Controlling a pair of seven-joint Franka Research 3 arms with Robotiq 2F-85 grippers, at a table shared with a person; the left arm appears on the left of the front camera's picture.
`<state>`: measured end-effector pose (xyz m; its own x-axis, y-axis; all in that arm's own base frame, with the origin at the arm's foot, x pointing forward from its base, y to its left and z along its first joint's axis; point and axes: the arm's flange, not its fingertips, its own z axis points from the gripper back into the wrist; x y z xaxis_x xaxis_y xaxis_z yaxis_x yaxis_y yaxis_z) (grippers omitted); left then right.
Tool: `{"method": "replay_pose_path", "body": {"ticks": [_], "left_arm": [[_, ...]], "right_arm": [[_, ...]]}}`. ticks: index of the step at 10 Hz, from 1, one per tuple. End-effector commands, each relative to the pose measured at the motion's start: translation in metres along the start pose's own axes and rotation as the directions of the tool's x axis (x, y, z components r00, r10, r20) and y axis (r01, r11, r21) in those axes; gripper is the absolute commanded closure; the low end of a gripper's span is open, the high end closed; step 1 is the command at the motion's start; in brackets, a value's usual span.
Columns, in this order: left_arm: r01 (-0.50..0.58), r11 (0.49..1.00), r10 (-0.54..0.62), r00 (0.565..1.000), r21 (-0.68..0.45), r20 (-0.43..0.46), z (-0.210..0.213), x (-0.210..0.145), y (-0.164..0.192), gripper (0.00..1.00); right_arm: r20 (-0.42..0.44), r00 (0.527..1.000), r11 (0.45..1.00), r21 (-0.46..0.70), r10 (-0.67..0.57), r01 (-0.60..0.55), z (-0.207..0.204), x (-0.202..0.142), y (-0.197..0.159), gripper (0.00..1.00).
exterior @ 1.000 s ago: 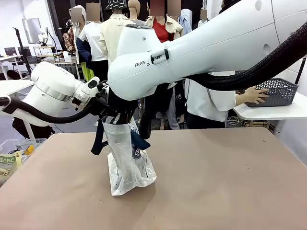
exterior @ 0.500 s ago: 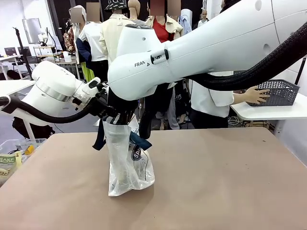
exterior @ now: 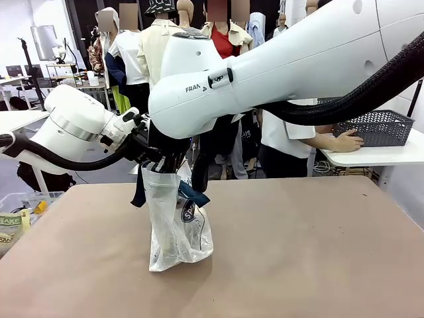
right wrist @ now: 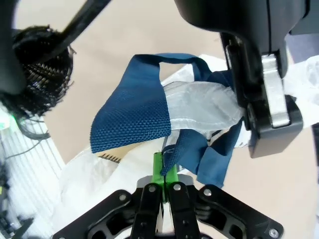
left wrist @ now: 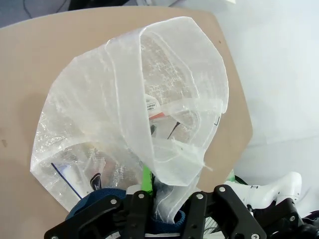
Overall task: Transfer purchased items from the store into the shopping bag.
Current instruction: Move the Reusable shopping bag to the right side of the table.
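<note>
at the far left edge of the table [exterior: 318, 258] we see a clear bin [exterior: 16, 215] with packets in it. moving right, our left arm comes in low, and the left gripper [left wrist: 162, 199] is clenched on the rim of the shopping bag [exterior: 173, 225]; in the left wrist view a green pad [left wrist: 146, 178] presses against the crinkly plastic just above the black fingers. the bag hangs upright from both grippers near the table's left-centre, its bottom touching the table top, its round logo [exterior: 189, 213] facing the right. through the translucent wall in the left wrist view we can make out a label and some small items inside, but not what they are.

the right arm reaches across the middle from the right, and the right gripper [right wrist: 165, 174] is clamped on the bag's top edge, green pads pressed together on a fold of the navy strap handle [right wrist: 134, 117] and the white plastic. a loop of the strap droops to the left side of the bag in the front view.

far right, beyond the table, a person's hand [exterior: 346, 140] rests against a dark grey lattice basket [exterior: 374, 127] on a white side table [exterior: 377, 156].
</note>
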<state>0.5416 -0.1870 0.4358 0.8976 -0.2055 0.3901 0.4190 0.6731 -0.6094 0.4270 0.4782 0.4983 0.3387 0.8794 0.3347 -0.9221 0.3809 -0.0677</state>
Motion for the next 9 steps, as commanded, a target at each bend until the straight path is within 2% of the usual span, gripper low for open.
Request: {"method": "replay_pose_path", "body": {"ticks": [1, 6, 9], "left_arm": [[-0.019, 1.000, 0.020, 1.000, 0.019, -0.012, -0.006, 0.001, -0.004, 1.00], [-0.018, 1.000, 0.018, 1.000, 0.015, -0.001, -0.005, 0.002, -0.005, 1.00], [-0.010, 1.000, 0.010, 1.000, -0.018, -0.010, -0.001, 0.002, -0.004, 1.00]], "right_arm": [[0.005, 0.999, 0.999, -0.044, -0.032, 0.032, 0.003, -0.005, 0.010, 1.00], [0.008, 0.996, 0.993, -0.073, -0.093, 0.094, 0.021, -0.016, 0.010, 0.02], [0.037, 0.988, 0.981, -0.118, -0.148, 0.152, 0.050, -0.038, 0.005, 0.00]]}}
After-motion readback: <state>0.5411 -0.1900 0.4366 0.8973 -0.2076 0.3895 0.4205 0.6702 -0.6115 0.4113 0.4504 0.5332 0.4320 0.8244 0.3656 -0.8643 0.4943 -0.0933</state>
